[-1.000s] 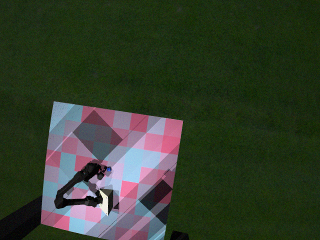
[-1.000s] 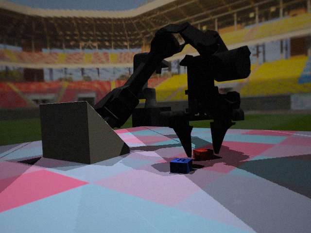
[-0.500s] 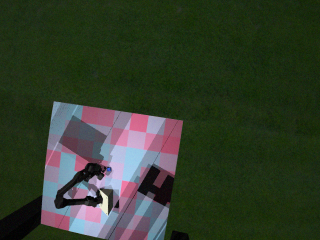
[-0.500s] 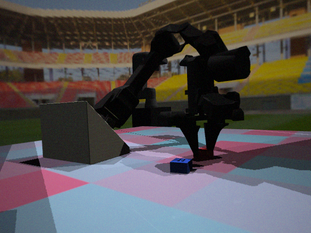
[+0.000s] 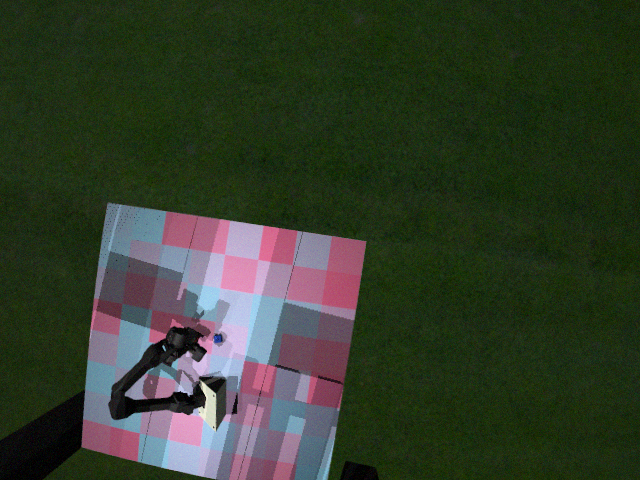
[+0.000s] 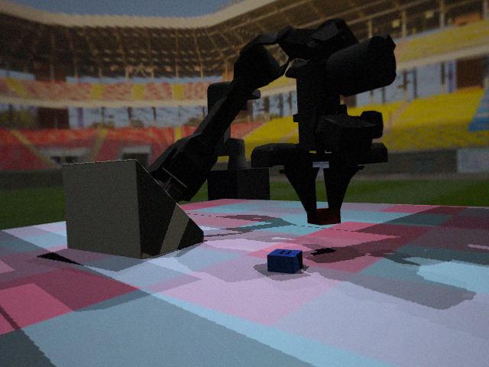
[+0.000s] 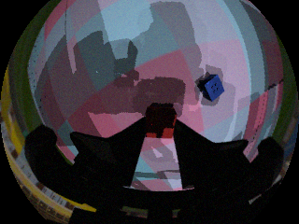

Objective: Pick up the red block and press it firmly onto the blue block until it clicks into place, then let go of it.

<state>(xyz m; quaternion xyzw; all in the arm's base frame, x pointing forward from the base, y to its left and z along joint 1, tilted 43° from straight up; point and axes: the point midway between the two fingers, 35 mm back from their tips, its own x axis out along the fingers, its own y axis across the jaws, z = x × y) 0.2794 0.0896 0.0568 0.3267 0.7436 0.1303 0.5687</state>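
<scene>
My gripper (image 6: 323, 215) (image 7: 160, 121) is shut on the red block (image 6: 329, 216) (image 7: 161, 133), which sits between the fingertips and is held above the table (image 5: 245, 240) (image 6: 166, 336). The blue block (image 5: 218, 338) (image 6: 283, 261) (image 7: 214, 88) stands on the table with its studs facing up. In the exterior view the blue block is lower and left of the held red block, and the two are apart. In the wrist view it lies up and right of the fingertips. In the top view the red block is hidden by the arm.
A wedge-shaped mount (image 5: 210, 405) (image 6: 102, 209) stands at the arm's base, left of the blocks in the exterior view. A dark box (image 6: 238, 183) is behind it. The table has a pink and blue checkered pattern with shadows across it.
</scene>
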